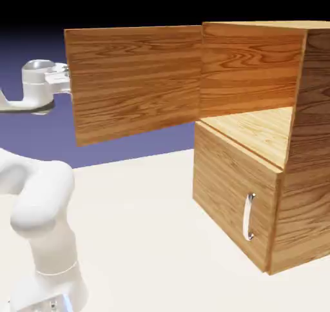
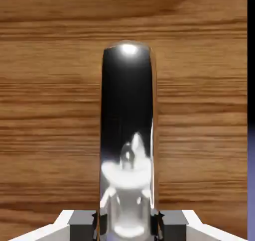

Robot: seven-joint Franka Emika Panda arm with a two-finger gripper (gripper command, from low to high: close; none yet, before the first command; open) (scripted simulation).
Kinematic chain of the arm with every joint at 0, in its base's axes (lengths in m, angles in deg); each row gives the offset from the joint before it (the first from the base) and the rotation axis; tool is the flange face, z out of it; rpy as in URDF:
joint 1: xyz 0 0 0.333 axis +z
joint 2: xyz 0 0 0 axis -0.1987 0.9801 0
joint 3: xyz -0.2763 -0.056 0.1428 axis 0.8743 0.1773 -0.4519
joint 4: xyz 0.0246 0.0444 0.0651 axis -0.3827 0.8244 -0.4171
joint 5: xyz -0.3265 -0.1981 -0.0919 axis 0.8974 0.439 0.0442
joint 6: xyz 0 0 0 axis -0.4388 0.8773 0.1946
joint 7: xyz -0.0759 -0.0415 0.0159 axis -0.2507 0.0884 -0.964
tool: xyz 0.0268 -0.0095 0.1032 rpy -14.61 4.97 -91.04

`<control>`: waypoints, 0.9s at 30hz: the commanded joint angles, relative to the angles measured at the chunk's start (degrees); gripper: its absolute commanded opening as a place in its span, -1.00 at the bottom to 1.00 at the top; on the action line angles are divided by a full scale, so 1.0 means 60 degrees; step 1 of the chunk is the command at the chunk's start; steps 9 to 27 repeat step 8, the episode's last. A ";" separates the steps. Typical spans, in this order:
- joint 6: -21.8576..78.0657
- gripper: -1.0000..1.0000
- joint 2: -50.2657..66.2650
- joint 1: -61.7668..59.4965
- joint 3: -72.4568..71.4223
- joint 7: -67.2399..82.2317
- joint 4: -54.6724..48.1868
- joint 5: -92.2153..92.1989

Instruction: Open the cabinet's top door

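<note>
top door (image 1: 135,82): light brown wood with wavy darker stripes
cabinet (image 1: 303,175): the same brown stripy wood, paler yellow inside
long handle (image 2: 128,135): shiny silver, dark in the middle, with a white bright spot
short handle (image 1: 248,217): silver
robot arm (image 1: 42,207): white
fingertips (image 2: 82,224): dark grey
table (image 1: 148,240): creamy white
backdrop (image 1: 38,53): blue-purple, black up top

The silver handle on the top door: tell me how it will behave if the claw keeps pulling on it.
The handle looks rigid: a thick metal bar, unlikely to flex. Its mirror polish suggests it may slip in the claw. The top door, already wide open, probably swings as one stiff panel.
</note>
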 commanded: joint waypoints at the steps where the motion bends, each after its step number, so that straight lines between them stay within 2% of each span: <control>1: 0.0226 -1.00 -0.0064 -0.0329 -0.0172 0.0082 -0.0346 -0.0065; 8: 0.1674 -1.00 -0.0626 -0.2475 -0.1079 0.0760 -0.2748 -0.0375; 27: 0.1674 -1.00 -0.0626 -0.2475 -0.1079 0.0760 -0.2748 -0.0375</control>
